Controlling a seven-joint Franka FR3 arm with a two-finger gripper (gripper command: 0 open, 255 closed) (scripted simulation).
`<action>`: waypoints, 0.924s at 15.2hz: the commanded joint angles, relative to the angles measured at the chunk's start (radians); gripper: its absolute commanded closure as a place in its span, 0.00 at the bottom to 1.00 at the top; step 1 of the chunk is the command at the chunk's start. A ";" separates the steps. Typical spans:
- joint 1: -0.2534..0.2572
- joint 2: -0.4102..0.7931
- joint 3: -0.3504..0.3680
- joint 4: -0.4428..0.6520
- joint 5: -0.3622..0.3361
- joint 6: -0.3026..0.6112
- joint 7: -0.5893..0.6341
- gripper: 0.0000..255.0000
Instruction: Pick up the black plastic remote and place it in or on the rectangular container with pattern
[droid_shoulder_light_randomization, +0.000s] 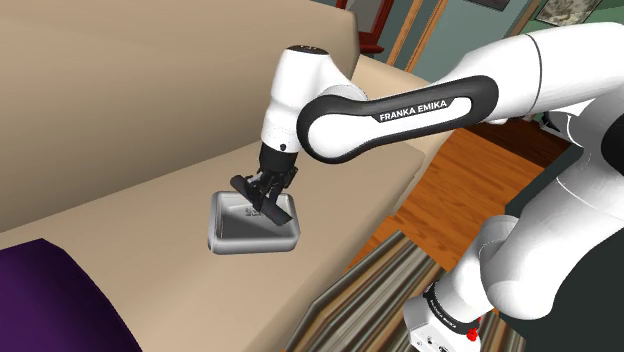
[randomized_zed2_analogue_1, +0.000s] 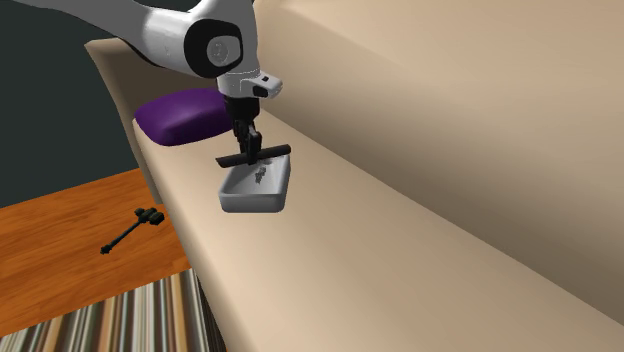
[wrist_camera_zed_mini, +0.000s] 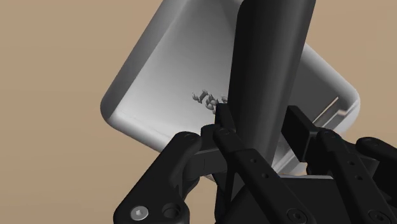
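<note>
A slim black remote hangs level just above a grey rectangular container with a small dark pattern on its floor. My gripper is shut on the remote near its middle. The container rests on the beige sofa seat, with the remote crossing over its far end and the gripper pointing straight down. In the wrist view the remote runs away from the fingers that clasp it, over the container and its pattern.
A purple cushion lies on the seat just behind the container. The beige backrest rises along one side. Below the seat's edge are a wooden floor, a striped rug and a small dark tool.
</note>
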 joint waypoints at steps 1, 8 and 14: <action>0.001 0.011 0.001 -0.019 -0.002 0.030 0.002 1.00; 0.002 0.020 0.001 -0.028 -0.005 0.048 0.003 1.00; 0.002 0.020 0.001 -0.028 -0.005 0.048 0.003 0.00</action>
